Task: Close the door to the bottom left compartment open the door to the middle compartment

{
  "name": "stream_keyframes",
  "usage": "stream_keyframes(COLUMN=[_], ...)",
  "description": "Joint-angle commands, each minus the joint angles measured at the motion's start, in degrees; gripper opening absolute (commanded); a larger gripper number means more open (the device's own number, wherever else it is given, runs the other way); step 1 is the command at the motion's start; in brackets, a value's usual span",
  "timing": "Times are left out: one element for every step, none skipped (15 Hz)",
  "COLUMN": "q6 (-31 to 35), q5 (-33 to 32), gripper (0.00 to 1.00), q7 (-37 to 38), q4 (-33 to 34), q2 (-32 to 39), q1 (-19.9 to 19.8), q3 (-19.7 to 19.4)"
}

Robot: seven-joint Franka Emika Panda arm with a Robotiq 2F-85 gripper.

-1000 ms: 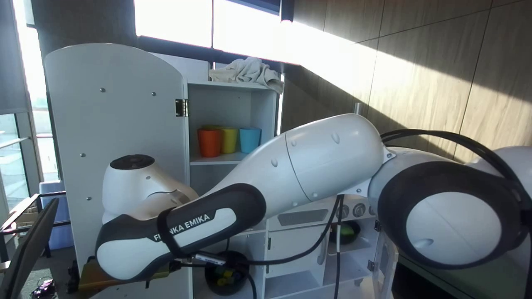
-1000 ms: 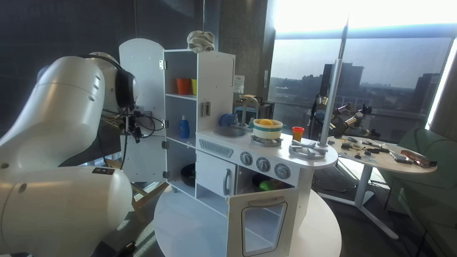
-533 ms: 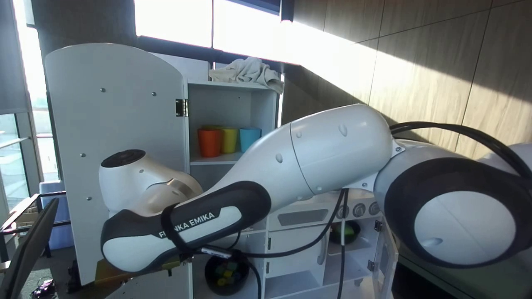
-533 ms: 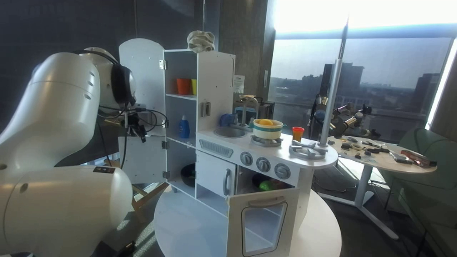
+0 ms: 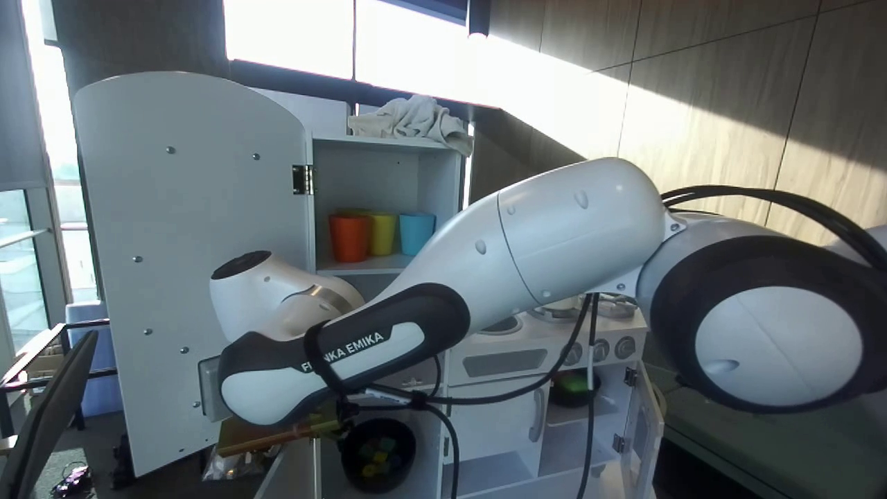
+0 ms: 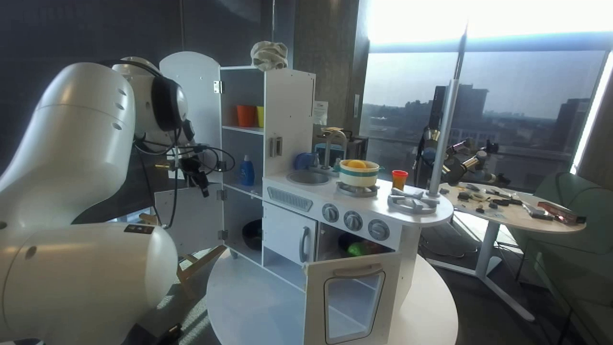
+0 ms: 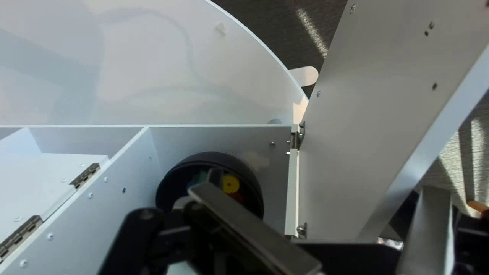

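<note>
The white door of the bottom left compartment [image 6: 187,220] stands open; its inner face fills the right of the wrist view [image 7: 382,114]. The compartment [image 7: 225,139] holds a black bowl [image 7: 252,179] of coloured pieces. The middle compartment's white door [image 6: 285,232] is shut, with a grey upright handle [image 6: 304,244]. My gripper [image 6: 200,183] is open and empty in front of the tall cabinet. In the wrist view its fingers [image 7: 338,229] are wide apart, one over the compartment, the other just past the door's top edge. I cannot tell whether it touches the door.
The tall upper left door [image 5: 194,229] stands open beside my arm. The oven door [image 6: 352,297] with a window is open at the right. A blue bottle [image 6: 247,171] and cups [image 6: 246,116] stand on shelves. Loose cables [image 5: 485,400] hang from my arm.
My gripper has moved toward the cabinet. The bottom left door has swung part way toward the cabinet front. The middle door has not moved.
</note>
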Motion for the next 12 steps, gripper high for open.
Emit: stream_keyframes(q6=[-2.91,-3.89,-4.92,-9.43,-12.73,-16.3,-20.63,-23.17,-24.93,-25.94,-26.71,-26.43], q5=[0.25,-0.56,-1.23,-1.7,-1.65,-1.33,-2.33,-2.45,-2.43,-2.48,-2.59,-2.57], gripper=[1.0,1.0,1.0,1.0,1.0,1.0,1.0,1.0,1.0,1.0,1.0,1.0], q7=[1.6,1.92,2.15,0.98,1.25,1.2,1.49,1.47,0.86,0.66,0.42,-0.2], q4=[-6.09,-7.17,-7.99,-8.26,-8.38,-8.21,-7.32,-7.22,-7.12,-7.14,-7.23,-7.82], q2=[-6.15,-7.55,-8.74,-9.91,-10.69,-11.09,-11.22,-11.52,-11.91,-12.26,-12.61,-13.14], q1=[0.02,0.41,0.71,0.98,1.1,0.98,-1.01,-1.38,-1.94,-2.37,-2.79,-3.42], q3=[-0.46,-0.84,-1.14,-1.15,-1.17,-1.08,1.53,1.96,2.68,3.28,3.87,4.52])
